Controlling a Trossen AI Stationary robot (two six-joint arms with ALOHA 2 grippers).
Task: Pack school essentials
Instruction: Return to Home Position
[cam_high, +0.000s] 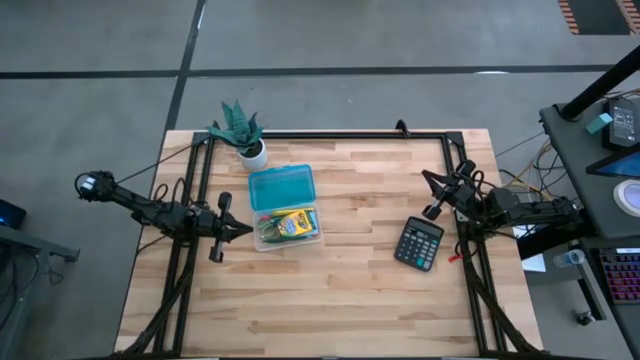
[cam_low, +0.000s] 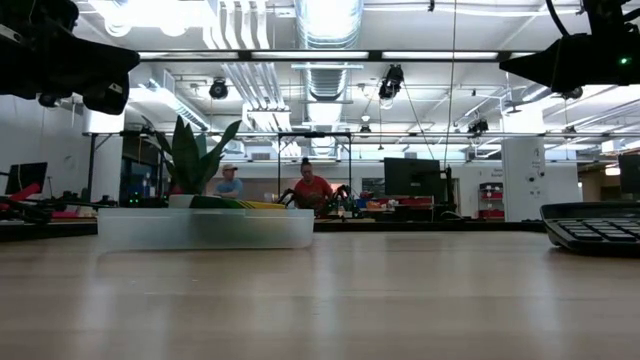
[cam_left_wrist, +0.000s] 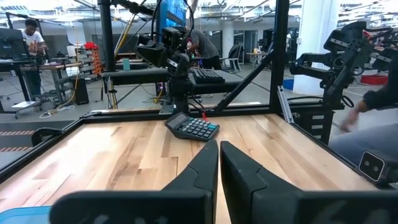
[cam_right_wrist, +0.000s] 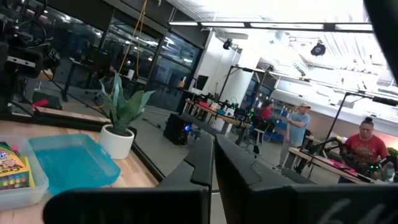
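Observation:
A clear plastic box (cam_high: 287, 228) lies left of the table's middle, its blue lid (cam_high: 281, 187) open toward the far edge. Inside it lie a yellow-green crayon box (cam_high: 293, 223) and some thin coloured pencils (cam_high: 268, 233); the crayon box also shows in the right wrist view (cam_right_wrist: 13, 169). My left gripper (cam_high: 243, 230) hovers shut and level just left of the box, touching nothing. My right gripper (cam_high: 428, 177) is shut above the table's right side, holding nothing. The calculator is outside the box.
A black calculator (cam_high: 419, 243) lies on the table's right half, and a small red piece (cam_high: 455, 257) sits by the right frame rail. A potted green plant (cam_high: 243, 134) stands at the far left. People are at benches beyond the table. Bare wood spans the near half.

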